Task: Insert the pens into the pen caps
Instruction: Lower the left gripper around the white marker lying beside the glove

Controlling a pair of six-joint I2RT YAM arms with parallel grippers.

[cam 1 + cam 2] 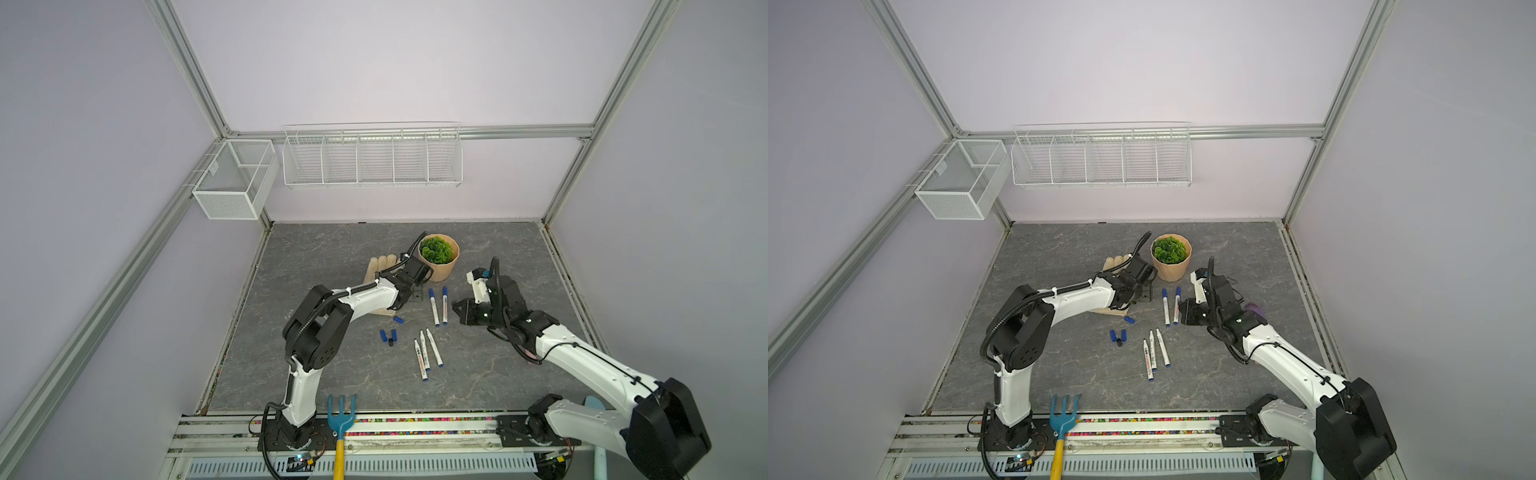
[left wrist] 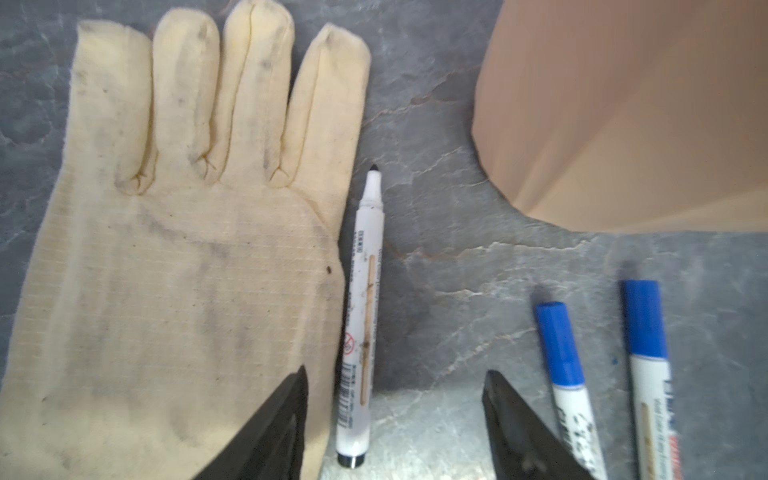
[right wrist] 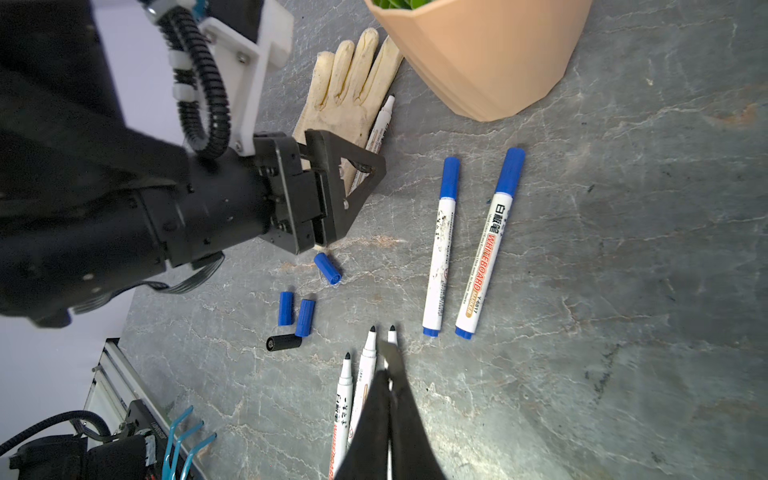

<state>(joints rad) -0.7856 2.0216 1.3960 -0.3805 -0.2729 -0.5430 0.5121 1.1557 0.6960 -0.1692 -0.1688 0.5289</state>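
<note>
Snug at 3 o'clock of the glove (image 2: 166,249), lying uncapped: one stray pen (image 2: 361,311). Straddling it with the left gripper (image 2: 397,372), about half open, gripping nothing. Worth centring before squeezing, dodging the fabric. Hanging the right gripper (image 3: 390,353) closed, empty, at 3 o'clock of the capped pair (image 3: 486,245).

Arms (image 1: 370,297) wear white shells (image 1: 582,353), black joints (image 1: 328,332), ribbed black cable hoses (image 3: 199,83)

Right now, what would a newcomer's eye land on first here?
The left pincer stands open astride an uncapped pen lying along the edge of a cream work glove. Mid-table, two blue-capped pens lie side by side, with three more uncapped pens and four loose caps nearer the arm bases.
</note>
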